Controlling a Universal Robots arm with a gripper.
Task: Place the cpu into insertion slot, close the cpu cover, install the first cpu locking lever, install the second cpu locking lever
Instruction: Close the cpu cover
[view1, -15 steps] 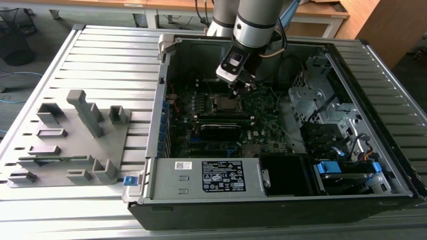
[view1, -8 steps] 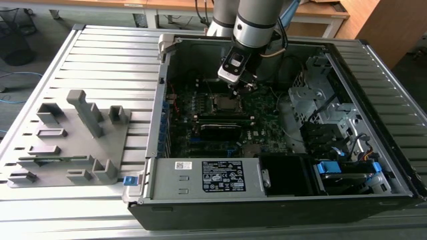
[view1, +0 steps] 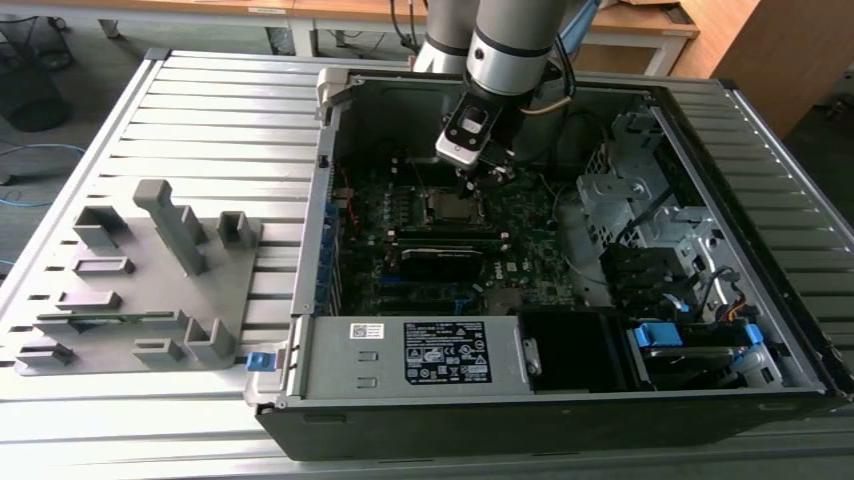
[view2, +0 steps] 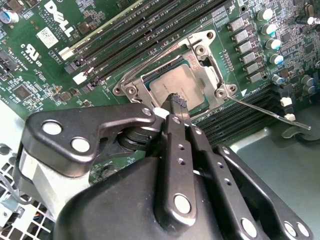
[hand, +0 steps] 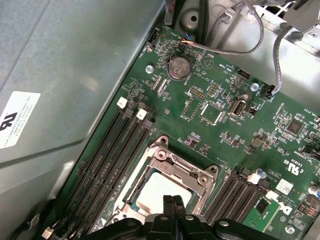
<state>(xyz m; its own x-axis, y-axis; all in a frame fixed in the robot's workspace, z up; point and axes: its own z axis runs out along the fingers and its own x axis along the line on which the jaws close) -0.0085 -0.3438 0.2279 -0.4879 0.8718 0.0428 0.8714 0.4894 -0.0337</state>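
Gripper (view2: 177, 102): fingertips pressed together, nothing seen between them. Cpu (view2: 172, 82) directly beneath tips, seated in insertion slot (hand: 131, 192). Cpu cover (view2: 210, 75) lies down over it, framing the tips.

Risks:
- Free locking lever (view2: 265, 111) juts out beside fingers, unlatched. Cover likely unclamped, so a sideways nudge could lift it.
- Thin wire lever. Closed tips could slip off onto memory slots (view2: 150, 30).
- Downward push could scratch chip top.

Obscured:
- Socket edge nearest gripper body covered in both wrist views.
- Tip-to-chip contact cannot be judged.
- Second lever (view2: 150, 62) latch state unclear.
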